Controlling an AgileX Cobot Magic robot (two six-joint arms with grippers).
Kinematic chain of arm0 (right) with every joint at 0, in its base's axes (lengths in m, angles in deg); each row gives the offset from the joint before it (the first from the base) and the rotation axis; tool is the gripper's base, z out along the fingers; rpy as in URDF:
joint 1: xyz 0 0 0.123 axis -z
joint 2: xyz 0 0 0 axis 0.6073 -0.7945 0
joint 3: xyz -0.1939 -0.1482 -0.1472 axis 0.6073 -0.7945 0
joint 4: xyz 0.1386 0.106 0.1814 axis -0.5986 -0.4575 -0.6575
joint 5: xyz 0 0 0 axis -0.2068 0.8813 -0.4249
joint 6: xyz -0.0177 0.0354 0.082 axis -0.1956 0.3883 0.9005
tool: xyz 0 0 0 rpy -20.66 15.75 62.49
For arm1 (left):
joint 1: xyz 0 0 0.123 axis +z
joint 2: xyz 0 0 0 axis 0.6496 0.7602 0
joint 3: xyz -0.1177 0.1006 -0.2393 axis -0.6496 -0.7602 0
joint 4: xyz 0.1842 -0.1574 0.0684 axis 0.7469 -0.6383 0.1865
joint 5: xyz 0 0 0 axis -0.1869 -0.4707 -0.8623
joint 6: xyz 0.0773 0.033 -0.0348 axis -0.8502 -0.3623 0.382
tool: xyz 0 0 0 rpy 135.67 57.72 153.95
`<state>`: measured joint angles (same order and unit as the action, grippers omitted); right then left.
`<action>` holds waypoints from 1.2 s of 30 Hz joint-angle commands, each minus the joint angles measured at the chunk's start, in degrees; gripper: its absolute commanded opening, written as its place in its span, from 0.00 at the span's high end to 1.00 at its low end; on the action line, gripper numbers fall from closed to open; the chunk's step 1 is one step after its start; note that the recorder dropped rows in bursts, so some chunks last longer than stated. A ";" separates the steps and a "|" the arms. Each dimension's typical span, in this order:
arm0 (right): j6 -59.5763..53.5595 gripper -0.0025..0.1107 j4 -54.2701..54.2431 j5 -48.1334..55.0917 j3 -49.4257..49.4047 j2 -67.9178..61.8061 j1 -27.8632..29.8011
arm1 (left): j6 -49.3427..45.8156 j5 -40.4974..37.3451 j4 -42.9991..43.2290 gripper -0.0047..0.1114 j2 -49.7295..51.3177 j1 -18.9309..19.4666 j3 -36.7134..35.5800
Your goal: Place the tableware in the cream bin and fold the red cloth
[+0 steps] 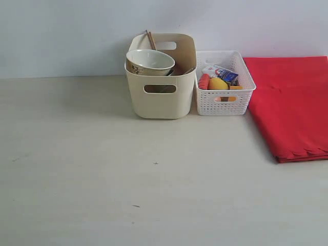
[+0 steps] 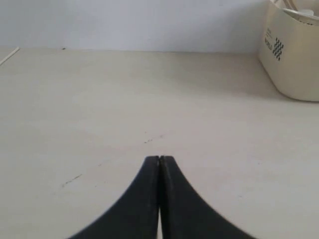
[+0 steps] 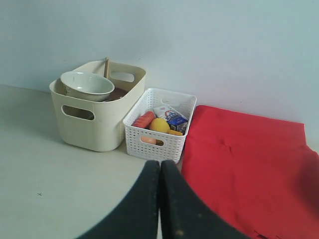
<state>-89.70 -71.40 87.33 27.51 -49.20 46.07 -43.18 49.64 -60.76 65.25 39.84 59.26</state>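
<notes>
My claw is pressed together at the tips, gripping nothing, above the pale table, while the cream bin stands well ahead and off to one side, a checkered label on its wall.

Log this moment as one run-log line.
bowl in cream bin | red cloth lies flat beside white basket | left gripper shut, empty | right gripper shut, empty
</notes>
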 commanded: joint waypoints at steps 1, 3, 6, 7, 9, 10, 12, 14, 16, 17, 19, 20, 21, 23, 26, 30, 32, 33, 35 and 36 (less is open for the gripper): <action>0.14 0.98 -0.31 -0.05 -0.36 0.29 -0.06 | 1.70 0.64 -0.97 0.96 -0.37 0.05 -0.13; 0.14 0.98 -0.31 -0.05 -0.36 0.29 -0.06 | 1.70 0.64 -0.97 0.96 -0.37 0.05 -0.13; 0.14 0.98 -0.31 -0.05 -0.36 0.29 -0.06 | 1.70 0.64 -0.97 0.96 -0.37 0.05 -0.13; 0.14 0.98 -0.31 -0.05 -0.36 0.29 -0.06 | 1.70 0.64 -0.97 0.96 -0.37 0.05 -0.13; 0.14 0.98 -0.31 -0.05 -0.36 0.29 -0.06 | 1.70 0.64 -0.97 0.96 -0.37 0.05 -0.13; 0.14 0.98 -0.31 -0.05 -0.36 0.29 -0.06 | 1.70 0.64 -0.97 0.96 -0.37 0.05 -0.13; 0.14 0.98 -0.31 -0.05 -0.36 0.29 -0.06 | 1.70 0.64 -0.97 0.96 -0.37 0.05 -0.13; 0.14 0.98 -0.31 -0.05 -0.36 0.29 -0.06 | 1.70 0.64 -0.97 0.96 -0.37 0.05 -0.13; -0.68 0.98 0.09 -0.30 -0.36 0.29 -0.06 | 1.57 0.64 -0.97 0.96 -0.37 0.05 -0.13; -1.40 0.98 0.10 -0.95 -0.36 0.29 -0.06 | 1.57 0.64 -0.97 0.96 -0.37 0.05 -0.13; -1.52 0.98 -0.15 -1.26 -0.36 0.29 -0.06 | 1.57 0.64 -0.97 0.96 -0.37 0.05 -0.13; -1.52 0.98 -0.56 -1.26 -0.36 0.29 -0.06 | 1.57 0.64 -0.97 0.96 -0.37 0.05 -0.13; -1.52 0.98 -1.07 -1.26 -0.36 0.29 -0.06 | 1.57 0.64 -0.97 0.96 -0.37 0.05 -0.13; -1.41 0.98 -2.11 -1.26 -0.36 0.29 -0.06 | 1.57 0.64 -0.97 0.96 -0.37 0.05 -0.13; -0.40 0.98 -2.31 -1.26 -0.36 0.29 -0.06 | 1.57 0.64 -0.97 0.96 -0.37 0.05 -0.13; 1.03 0.98 -2.67 -1.69 -0.36 0.29 -0.06 | 1.57 0.64 -0.97 0.96 -0.37 0.05 -0.13; 1.03 0.98 -2.68 -2.72 -0.66 0.53 -1.33 | 1.57 0.64 -0.97 0.96 -0.37 0.05 -0.13; 1.03 0.98 -2.68 -4.15 -1.22 0.82 -2.14 | 1.57 0.64 -0.97 0.96 -0.37 0.05 -0.13; 1.03 0.98 -2.68 -8.08 -3.07 1.59 -4.60 | 1.57 0.64 -0.97 0.96 -0.37 0.05 -0.13; 1.03 0.98 -2.93 -10.40 -4.36 2.06 -6.05 | 1.57 0.64 -0.97 0.96 -0.37 0.05 -0.13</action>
<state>-88.82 -73.63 82.04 25.68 -48.10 42.75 -41.94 49.64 -61.36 65.25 39.84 59.26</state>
